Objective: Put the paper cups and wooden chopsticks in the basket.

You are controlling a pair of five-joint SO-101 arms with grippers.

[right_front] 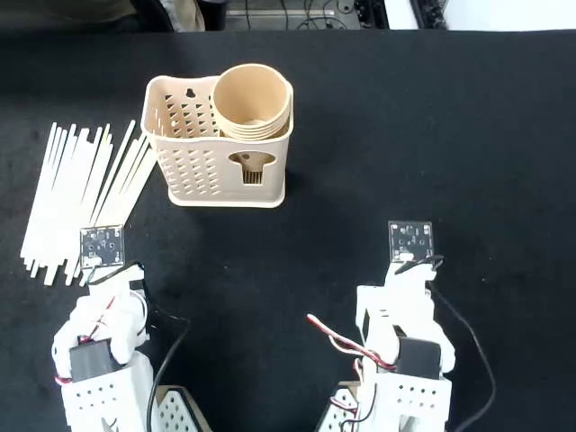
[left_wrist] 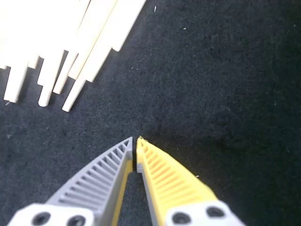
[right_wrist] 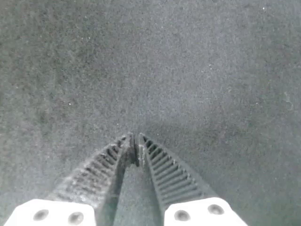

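A beige perforated basket [right_front: 193, 135] stands at the back centre-left of the black table. A stack of paper cups [right_front: 251, 101] sits upright in its right half. Several pale wooden chopsticks [right_front: 79, 193] lie fanned on the cloth left of the basket; their near ends [left_wrist: 56, 70] show in the left wrist view. My left gripper [left_wrist: 135, 140] is shut and empty, just off the chopsticks' near ends, low over the cloth. My right gripper [right_wrist: 135, 137] is shut and empty over bare black cloth at the front right. Both arms [right_front: 99, 346] [right_front: 403, 337] sit folded at the front edge.
The table is covered by black cloth [right_front: 432, 135]. Cables and dark objects [right_front: 315, 13] lie beyond the table's far edge. Wide bare cloth stretches right of the basket and between the two arms.
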